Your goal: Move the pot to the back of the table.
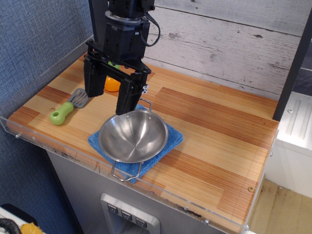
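The shiny steel pot (133,136) sits on a blue cloth (168,141) near the front edge of the wooden table (214,136). One wire handle points to the front, the other to the back. My black gripper (108,96) hangs just behind and left of the pot. Its jaws stand wide apart and hold nothing. The right finger (126,100) is close to the pot's back-left rim; the left finger (91,83) is nearer the spatula.
A green-handled spatula (66,109) lies at the left of the table. An orange object (112,84) sits behind the gripper, partly hidden. A clear acrylic rim (58,146) runs along the front and left edges. A plank wall stands behind the table.
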